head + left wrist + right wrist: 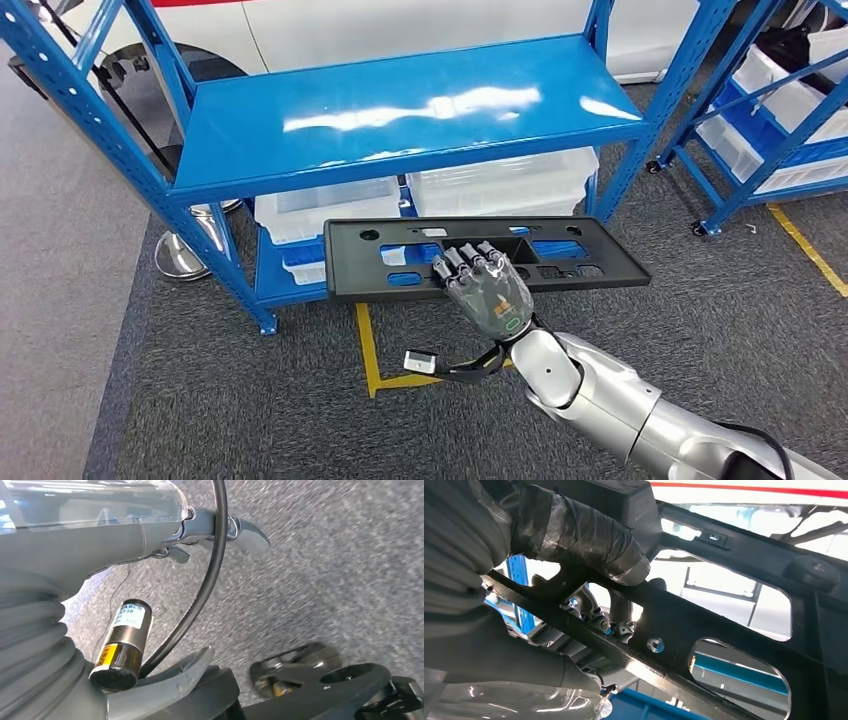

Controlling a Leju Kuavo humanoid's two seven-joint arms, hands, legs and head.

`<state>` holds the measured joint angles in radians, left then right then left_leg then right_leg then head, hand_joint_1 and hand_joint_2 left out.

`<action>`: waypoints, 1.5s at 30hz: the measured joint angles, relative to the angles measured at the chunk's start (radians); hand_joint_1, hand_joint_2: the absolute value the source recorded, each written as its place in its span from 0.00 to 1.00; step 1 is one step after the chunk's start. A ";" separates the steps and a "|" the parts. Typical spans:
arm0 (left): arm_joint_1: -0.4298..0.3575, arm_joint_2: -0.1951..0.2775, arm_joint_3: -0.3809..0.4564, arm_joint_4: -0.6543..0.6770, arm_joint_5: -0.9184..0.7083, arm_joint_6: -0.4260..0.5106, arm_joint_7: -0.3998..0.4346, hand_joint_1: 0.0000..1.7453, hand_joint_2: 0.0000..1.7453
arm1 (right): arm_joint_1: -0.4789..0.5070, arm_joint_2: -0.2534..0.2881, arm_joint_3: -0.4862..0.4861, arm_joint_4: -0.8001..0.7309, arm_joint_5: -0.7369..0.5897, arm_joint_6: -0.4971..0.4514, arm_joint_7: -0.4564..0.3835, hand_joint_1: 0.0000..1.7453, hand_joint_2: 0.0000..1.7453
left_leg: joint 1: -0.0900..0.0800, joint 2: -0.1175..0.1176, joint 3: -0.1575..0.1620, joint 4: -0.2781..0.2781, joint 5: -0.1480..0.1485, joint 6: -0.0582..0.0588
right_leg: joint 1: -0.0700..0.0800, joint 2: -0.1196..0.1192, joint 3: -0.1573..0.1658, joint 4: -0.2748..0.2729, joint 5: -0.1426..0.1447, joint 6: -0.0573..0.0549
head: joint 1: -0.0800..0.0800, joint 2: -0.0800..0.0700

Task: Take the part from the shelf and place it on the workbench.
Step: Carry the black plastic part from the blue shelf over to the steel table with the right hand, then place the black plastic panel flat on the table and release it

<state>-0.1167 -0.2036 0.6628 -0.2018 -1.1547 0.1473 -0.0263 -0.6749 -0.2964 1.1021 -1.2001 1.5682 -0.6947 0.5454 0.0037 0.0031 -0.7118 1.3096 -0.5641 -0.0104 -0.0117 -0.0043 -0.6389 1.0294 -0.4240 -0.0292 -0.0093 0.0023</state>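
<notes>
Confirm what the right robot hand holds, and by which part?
The right robot hand grips the black plastic panel at the middle of its near long edge.

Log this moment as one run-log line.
stage: carry | right hand: grips black part, held level in front of blue shelf | left hand: hangs over carpet, holds nothing | workbench: unseen

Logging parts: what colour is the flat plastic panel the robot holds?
Black, clearest in head view: flat plastic panel, held by right hand.
</notes>
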 joint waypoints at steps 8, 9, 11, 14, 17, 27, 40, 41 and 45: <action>-0.005 0.006 0.000 -0.001 -0.001 0.002 0.000 0.00 1.00 | 0.001 -0.002 0.000 -0.002 0.000 0.000 -0.001 1.00 1.00 | -0.021 -0.005 0.246 -0.345 0.039 0.036 | -0.003 -0.003 -0.041 -0.010 0.062 0.021 | 0.000 0.000; -0.005 0.006 0.000 -0.001 -0.001 0.002 0.000 0.00 1.00 | 0.001 -0.002 0.000 -0.002 0.000 0.000 -0.001 1.00 1.00 | -0.021 -0.005 0.245 -0.345 0.040 0.036 | -0.003 -0.003 -0.041 -0.011 0.063 0.022 | 0.000 0.000; -0.005 0.006 0.000 -0.001 -0.001 0.002 0.000 0.00 1.00 | 0.002 -0.003 -0.001 -0.002 0.000 0.000 -0.001 1.00 1.00 | -0.018 -0.002 0.246 -0.356 0.052 0.039 | -0.003 -0.001 -0.043 -0.015 0.065 0.025 | 0.000 0.000; -0.005 0.005 0.000 0.000 -0.002 0.002 0.000 0.00 1.00 | 0.004 -0.010 -0.002 -0.003 0.000 0.000 0.000 1.00 1.00 | -0.003 0.008 0.209 -0.377 0.110 0.053 | -0.007 0.007 -0.103 0.164 -0.073 0.047 | 0.002 0.000; -0.005 0.004 -0.001 0.000 -0.001 0.002 0.000 0.00 1.00 | 0.004 -0.016 -0.003 -0.002 0.000 0.000 0.009 1.00 1.00 | 0.005 0.009 0.160 -0.340 0.122 0.050 | -0.018 0.005 -0.086 0.250 -0.067 0.063 | 0.002 0.000; 0.003 0.004 0.000 -0.001 0.000 0.007 -0.001 0.00 1.00 | 0.012 -0.020 -0.006 -0.006 0.000 0.000 0.018 1.00 1.00 | 0.012 0.003 0.058 -0.184 0.032 -0.003 | -0.017 0.008 0.021 0.041 -0.055 0.021 | 0.000 0.000; -0.005 0.007 0.000 -0.002 0.000 0.010 -0.001 0.00 1.00 | 0.035 -0.018 -0.046 -0.009 0.000 -0.001 -0.014 1.00 1.00 | -0.044 0.002 0.248 -0.344 0.057 0.097 | 0.013 0.004 -0.056 0.010 0.056 0.014 | -0.001 0.000; -0.004 0.006 0.000 -0.002 0.000 0.010 -0.001 0.00 1.00 | 0.036 -0.018 -0.049 -0.009 0.000 -0.001 -0.016 1.00 1.00 | -0.040 0.004 0.241 -0.357 0.078 0.096 | 0.015 0.006 -0.063 0.019 0.032 0.017 | -0.001 0.000; -0.003 0.005 0.000 -0.002 -0.001 0.010 -0.001 0.00 1.00 | 0.040 -0.020 -0.063 -0.009 0.000 -0.001 -0.024 1.00 1.00 | -0.029 0.008 0.170 -0.357 0.138 0.082 | 0.001 0.007 -0.098 0.220 -0.139 0.042 | 0.000 0.000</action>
<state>-0.1202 -0.1983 0.6626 -0.2037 -1.1558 0.1576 -0.0271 -0.6345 -0.3165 1.0393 -1.2092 1.5682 -0.6953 0.5212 -0.0250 0.0116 -0.5417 0.9522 -0.4265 0.0713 -0.0106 0.0028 -0.7369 1.2498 -0.5634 0.0124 -0.0094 0.0023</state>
